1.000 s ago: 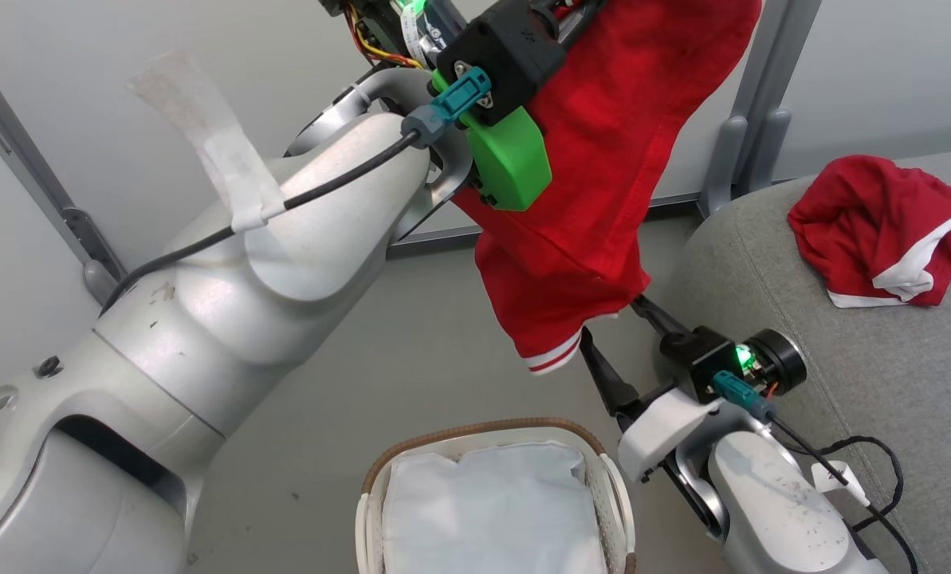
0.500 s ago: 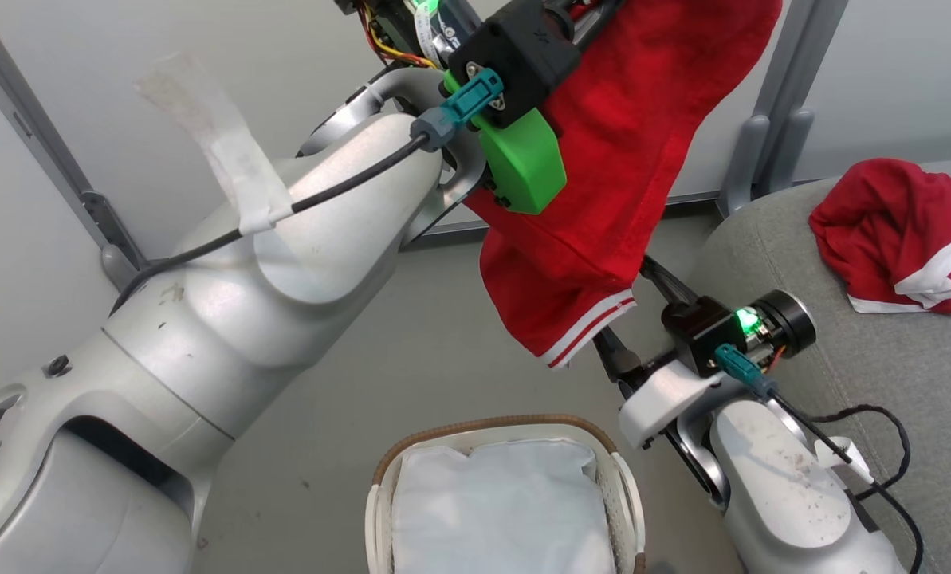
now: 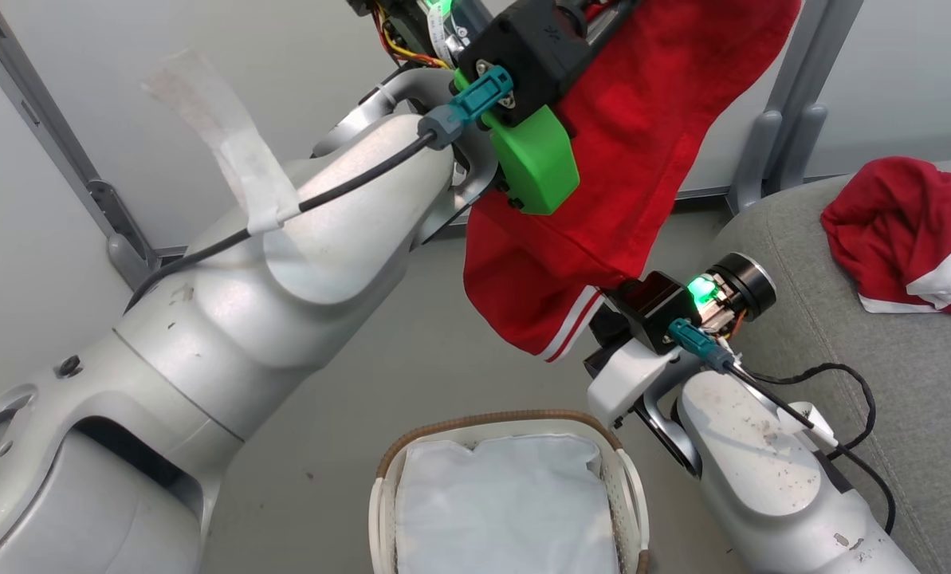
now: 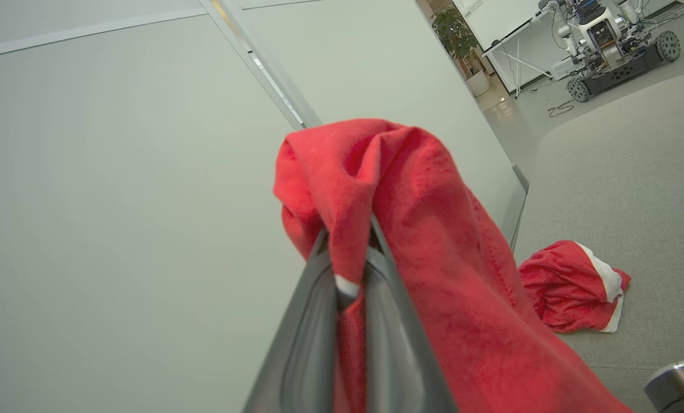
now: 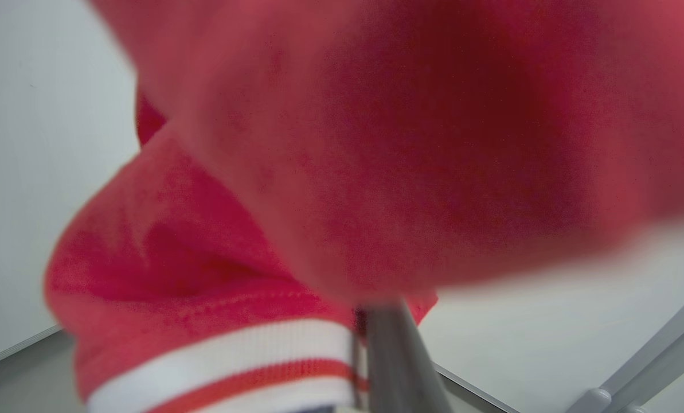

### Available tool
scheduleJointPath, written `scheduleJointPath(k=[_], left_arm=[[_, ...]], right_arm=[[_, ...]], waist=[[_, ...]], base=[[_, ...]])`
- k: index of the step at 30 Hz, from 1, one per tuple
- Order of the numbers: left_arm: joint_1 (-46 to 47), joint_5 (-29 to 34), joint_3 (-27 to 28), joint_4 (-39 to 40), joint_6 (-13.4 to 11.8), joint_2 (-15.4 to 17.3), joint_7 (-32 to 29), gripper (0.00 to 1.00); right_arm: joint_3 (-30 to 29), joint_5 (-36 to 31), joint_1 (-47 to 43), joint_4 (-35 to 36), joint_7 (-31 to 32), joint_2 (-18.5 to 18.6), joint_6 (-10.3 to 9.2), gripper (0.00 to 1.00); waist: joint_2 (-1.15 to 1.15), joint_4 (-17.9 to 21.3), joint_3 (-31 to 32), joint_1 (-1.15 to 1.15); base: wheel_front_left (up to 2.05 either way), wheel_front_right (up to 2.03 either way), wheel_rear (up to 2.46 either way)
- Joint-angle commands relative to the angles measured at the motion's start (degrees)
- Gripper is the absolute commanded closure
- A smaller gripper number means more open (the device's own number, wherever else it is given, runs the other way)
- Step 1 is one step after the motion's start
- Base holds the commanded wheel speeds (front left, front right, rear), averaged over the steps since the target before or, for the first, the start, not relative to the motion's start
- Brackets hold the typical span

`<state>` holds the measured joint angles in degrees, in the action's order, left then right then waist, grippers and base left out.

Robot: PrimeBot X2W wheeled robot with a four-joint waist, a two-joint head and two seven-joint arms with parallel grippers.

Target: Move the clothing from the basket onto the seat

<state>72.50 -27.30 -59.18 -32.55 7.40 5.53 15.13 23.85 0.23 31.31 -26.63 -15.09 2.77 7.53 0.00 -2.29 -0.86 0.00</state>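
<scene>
A: Head view first. What's hanging?
B: A red garment [image 3: 626,159], soft knit with a white-striped hem. It hangs in the air from 12 o'clock down to centre. The black wrist housing [image 3: 535,52] of the silver left arm [image 3: 244,319] sits at 12, and the arm runs down to 8. Its fingertips are cut off by the top edge.
A: Right side?
B: The pale right arm [image 3: 762,470] comes in from 5 o'clock. Its tool end goes behind the hem at centre, hidden there.
A: Basket, seat?
B: The oval white perforated plastic basket [image 3: 491,415] with a brown woven rim is at 6 o'clock on the floor, with a white fabric liner [image 3: 507,502] inside. The large grey woven-fabric seat [image 3: 921,383] fills 3 to 5 o'clock. A crumpled red-and-white garment [image 3: 897,223] lies on it at 3.
A: Left wrist view.
B: The left gripper [image 4: 348,241] is at centre, pinching a fold of the red garment between its two grey fingers. The cloth bunches above the tips and drapes to 5 o'clock. The crumpled red-and-white garment is on the seat at 4. A wheeled robot [image 4: 611,46] stands far off at 1.
A: Right wrist view.
B: Blurry red cloth covers the top. One finger of the right gripper [image 5: 364,321] rises at 6 o'clock, tip at the striped hem, with the hem's edge tucked against it. The jaws are pressed together on the hem, and cloth hides the other finger.
</scene>
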Motion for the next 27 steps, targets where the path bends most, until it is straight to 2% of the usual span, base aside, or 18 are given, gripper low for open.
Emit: scheduleJointPath(k=[1, 14, 15, 18, 19, 20, 27], left_arm=[[-1.1, -0.4, 0.3, -0.5, 0.1, 0.2, 0.0, 1.00], [-6.7, -2.9, 1.9, -4.0, 0.1, 2.5, 0.0, 1.00], [-7.7, -3.3, 2.4, -4.0, 0.1, 2.6, 0.0, 0.94], [-11.2, -4.1, 3.9, -3.7, 0.1, 2.9, 0.0, 0.52], [-12.3, -4.4, 4.4, -3.6, 0.1, 2.9, 0.0, 0.07], [-13.8, -4.9, 5.1, -3.4, 0.1, 2.9, 0.0, 0.00], [-23.7, -6.1, 8.6, -2.5, 0.1, 1.8, 0.0, 0.00]], right_arm=[[0.2, 0.4, 0.5, -0.1, -0.1, 0.2, -0.08, 1.00], [-3.9, 0.5, -1.3, 3.0, -0.1, 0.2, -0.08, 1.00], [-4.4, 0.7, -1.4, 3.4, -0.1, 0.2, -0.08, 1.00], [-6.3, 0.7, -1.4, 4.8, -0.1, 0.2, -0.08, 1.00], [-6.7, 0.7, -1.4, 5.2, -0.1, 0.2, -0.08, 1.00], [-7.3, 0.6, -1.3, 5.8, -0.1, 0.2, -0.08, 1.00], [-10.5, -0.4, -1.6, 8.1, -0.1, 0.2, -0.08, 1.00]], waist=[[0.00, 0.1, -0.1, 0.00], [0.00, 1.6, -0.9, 0.00], [0.00, 1.7, -0.9, 0.00], [0.00, 2.0, -1.2, 0.00], [0.00, 2.1, -1.3, 0.00], [0.00, 2.2, -1.4, 0.00], [0.00, 2.6, -1.8, 0.00]], base=[[0.00, 0.00, 0.00], [0.00, 0.00, 0.00], [0.00, 0.00, 0.00], [0.00, 0.00, 0.00], [0.00, 0.00, 0.00], [0.00, 0.00, 0.00], [0.00, 0.00, 0.00]])
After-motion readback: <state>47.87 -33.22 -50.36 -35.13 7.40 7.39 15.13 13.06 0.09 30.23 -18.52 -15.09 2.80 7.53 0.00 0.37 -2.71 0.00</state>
